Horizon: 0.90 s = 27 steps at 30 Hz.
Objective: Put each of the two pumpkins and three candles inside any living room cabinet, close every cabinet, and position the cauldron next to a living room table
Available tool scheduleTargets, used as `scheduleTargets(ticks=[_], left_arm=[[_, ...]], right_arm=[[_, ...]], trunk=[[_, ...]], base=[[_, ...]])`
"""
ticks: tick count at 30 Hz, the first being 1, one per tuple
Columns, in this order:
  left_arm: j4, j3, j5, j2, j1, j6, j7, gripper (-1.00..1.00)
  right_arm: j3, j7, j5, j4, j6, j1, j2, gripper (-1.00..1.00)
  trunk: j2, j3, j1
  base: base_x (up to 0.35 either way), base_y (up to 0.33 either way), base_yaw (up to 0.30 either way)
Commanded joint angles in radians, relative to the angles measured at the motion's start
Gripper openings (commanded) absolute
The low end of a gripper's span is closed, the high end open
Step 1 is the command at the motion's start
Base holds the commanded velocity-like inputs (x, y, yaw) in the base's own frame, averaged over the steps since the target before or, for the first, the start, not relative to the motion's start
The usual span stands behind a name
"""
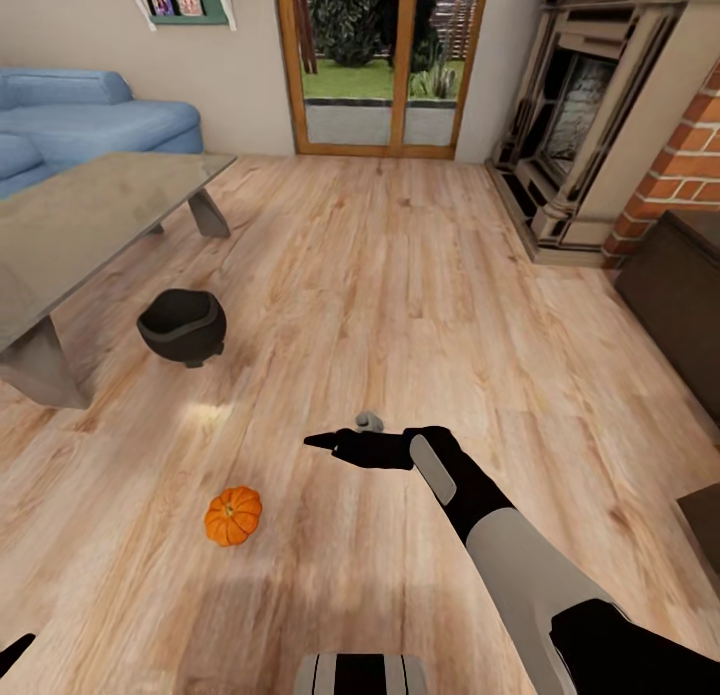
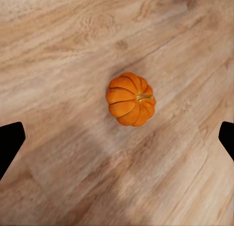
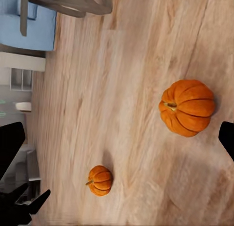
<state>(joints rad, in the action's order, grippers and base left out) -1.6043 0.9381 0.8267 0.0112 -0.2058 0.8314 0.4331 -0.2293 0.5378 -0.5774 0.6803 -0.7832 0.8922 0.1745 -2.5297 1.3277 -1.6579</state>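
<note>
An orange pumpkin [image 1: 233, 515] sits on the wood floor, left of and nearer than my right gripper [image 1: 322, 441], which hangs open above the floor pointing left. In the right wrist view that pumpkin [image 3: 187, 107] is close, and a second pumpkin [image 3: 100, 180] lies farther off; the open gripper [image 3: 117, 143] holds nothing. A small grey part of the right gripper peeks out on its far side, partly hidden. The black cauldron [image 1: 182, 325] stands on the floor by the table's leg. My left gripper [image 2: 117, 143] is open, high over a pumpkin [image 2: 130, 99].
A grey low table [image 1: 80, 215] and a blue sofa [image 1: 90, 120] stand at the left. The fireplace surround [image 1: 570, 135] and brick wall fill the right, with the dark-brown cabinet [image 1: 680, 305] at the right edge. A glass door [image 1: 380, 65] is at the back.
</note>
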Motion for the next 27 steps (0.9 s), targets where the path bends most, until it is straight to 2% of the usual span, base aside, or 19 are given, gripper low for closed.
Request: scheduleTargets(ticks=[1,5,11,15,21,24,26,27], left_arm=[[0.001,0.002,0.001,-0.002,0.000,0.004,0.002,1.00],[0.005,0.006,-0.002,-0.012,-0.001,-0.002,0.000,1.00],[0.007,0.010,-0.004,-0.030,-0.001,-0.007,-0.002,1.00],[0.009,0.011,-0.005,-0.033,-0.001,-0.008,-0.002,1.00],[0.012,0.012,-0.003,-0.028,-0.001,-0.006,0.000,1.00],[0.014,0.042,0.016,-0.031,-0.001,0.002,0.001,1.00],[0.010,0.074,0.058,-0.033,0.000,0.007,0.004,1.00],[0.009,0.077,0.065,-0.033,0.000,0.008,0.004,1.00]], right_arm=[[0.000,0.002,-0.001,0.000,-0.003,0.000,0.000,1.00],[-0.001,0.002,-0.001,0.000,-0.003,0.001,0.000,1.00],[-0.001,0.002,-0.001,-0.001,-0.003,0.000,0.000,1.00],[-0.001,0.002,-0.001,-0.001,-0.003,0.000,0.000,1.00],[-0.001,0.002,-0.001,-0.001,-0.003,0.001,0.000,1.00],[-0.002,0.002,-0.001,-0.001,-0.004,0.000,0.000,1.00],[-0.001,0.002,-0.001,-0.003,-0.005,0.000,0.000,1.00],[-0.001,0.002,-0.001,-0.003,-0.005,0.000,0.000,1.00]], trunk=[[0.000,0.000,0.000],[0.000,-0.002,0.000],[0.000,-0.005,0.000],[0.000,-0.007,0.000],[0.000,-0.009,0.000],[0.000,-0.007,0.000],[-0.001,0.000,-0.001],[-0.001,0.004,-0.002]], base=[[0.000,0.000,0.273],[0.064,0.000,0.273],[0.259,0.000,0.274],[0.250,0.000,0.275],[0.079,0.000,0.276],[0.014,0.000,0.270],[0.005,0.000,0.242],[0.003,0.000,0.214]])
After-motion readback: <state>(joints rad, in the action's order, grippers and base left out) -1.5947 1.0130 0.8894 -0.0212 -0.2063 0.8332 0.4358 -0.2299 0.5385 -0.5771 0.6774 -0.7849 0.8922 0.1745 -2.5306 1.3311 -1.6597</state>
